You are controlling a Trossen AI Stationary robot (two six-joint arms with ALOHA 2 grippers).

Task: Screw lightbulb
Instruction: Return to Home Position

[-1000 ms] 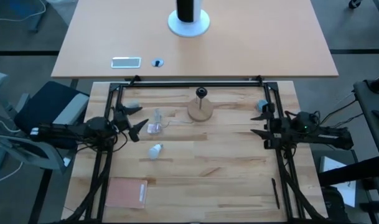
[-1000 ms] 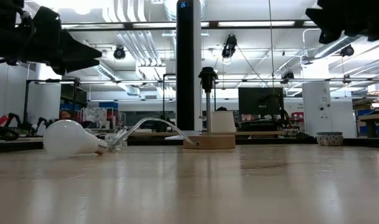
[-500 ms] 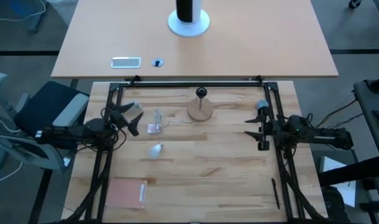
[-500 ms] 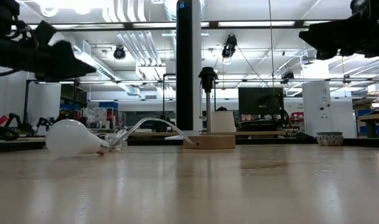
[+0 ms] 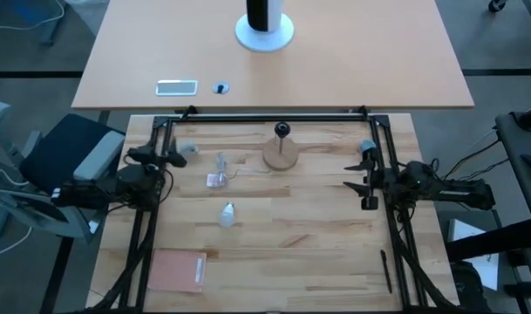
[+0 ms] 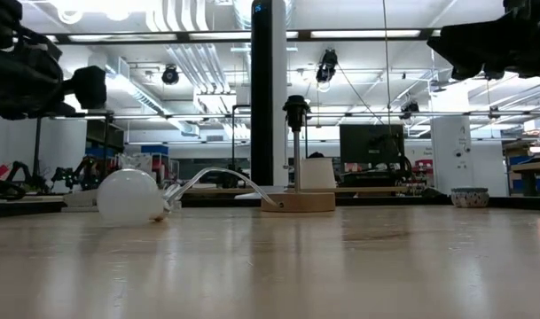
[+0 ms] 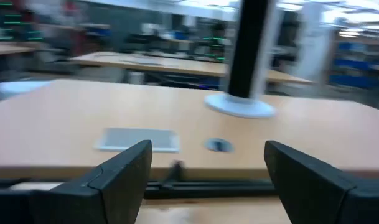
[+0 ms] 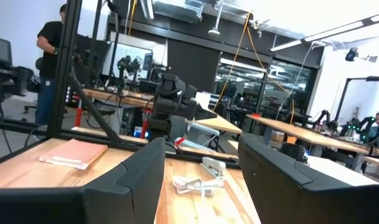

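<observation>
The frosted white lightbulb (image 5: 225, 214) lies on its side on the wooden table, left of middle; in the low view (image 6: 130, 197) its globe faces the camera. The black socket stem (image 5: 282, 131) stands upright on its round wooden base (image 5: 281, 156) at the far middle. My left gripper (image 5: 158, 157) is open and empty near the far left corner, pointing toward the far edge, well clear of the bulb; it also shows in its wrist view (image 7: 208, 155). My right gripper (image 5: 364, 177) is open and empty at the right side, pointing left.
A clear plastic wrapper (image 5: 217, 178) lies between the bulb and the socket base. A pink pad (image 5: 176, 269) lies near left and a black pen (image 5: 386, 270) near right. Black frame rails (image 5: 274, 117) border the table. Beyond, a second table holds a silver slab (image 5: 176, 86) and a black pillar (image 5: 265, 30).
My left gripper has drawn back toward the table's left edge and turned from facing the bulb to facing the far edge. The lightbulb has turned about on the table and shifted a little to the right; it now shows its globe to the low camera.
</observation>
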